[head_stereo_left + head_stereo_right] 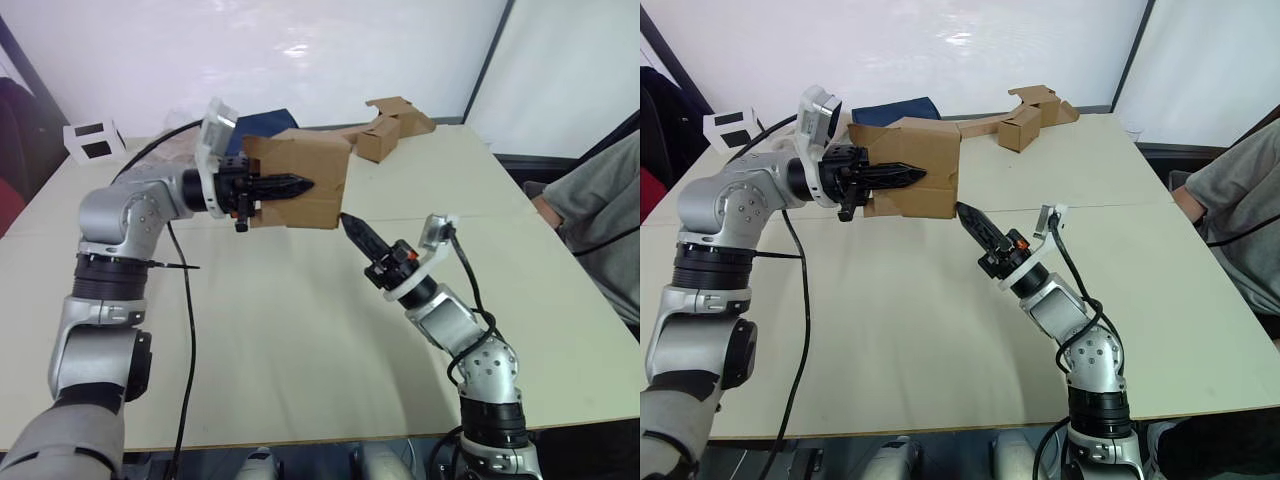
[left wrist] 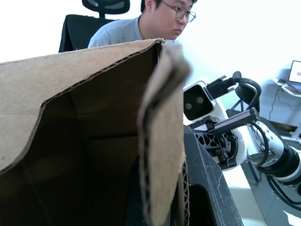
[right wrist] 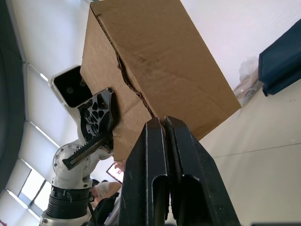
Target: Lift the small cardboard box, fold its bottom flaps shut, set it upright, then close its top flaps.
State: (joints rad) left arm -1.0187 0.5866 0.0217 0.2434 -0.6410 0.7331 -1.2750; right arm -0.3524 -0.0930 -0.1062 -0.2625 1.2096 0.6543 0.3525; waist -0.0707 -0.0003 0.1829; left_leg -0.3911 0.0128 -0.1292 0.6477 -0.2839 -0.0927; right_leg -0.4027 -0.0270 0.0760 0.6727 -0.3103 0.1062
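Note:
The small cardboard box (image 1: 312,155) hangs above the table, plain brown and tipped on its side. My left gripper (image 1: 303,185) is shut on one of its walls, one black finger lying along the outside face. In the left wrist view that wall (image 2: 162,141) runs between the fingers, and the box's open inside (image 2: 80,141) shows beside it. My right gripper (image 1: 348,221) is shut, its tip at the box's lower right corner. The right wrist view looks up at the box (image 3: 160,56) from below, with a flap seam (image 3: 131,84) running along one face. I cannot tell which flaps are the bottom flaps or the top flaps.
The pale table (image 1: 300,330) lies below the box. A cluster of brown cardboard pieces (image 1: 395,125) sits at the far right, a dark blue item (image 1: 895,110) behind the box, and a white box with black squares (image 1: 93,138) at the far left. A person (image 1: 600,210) sits at the right edge.

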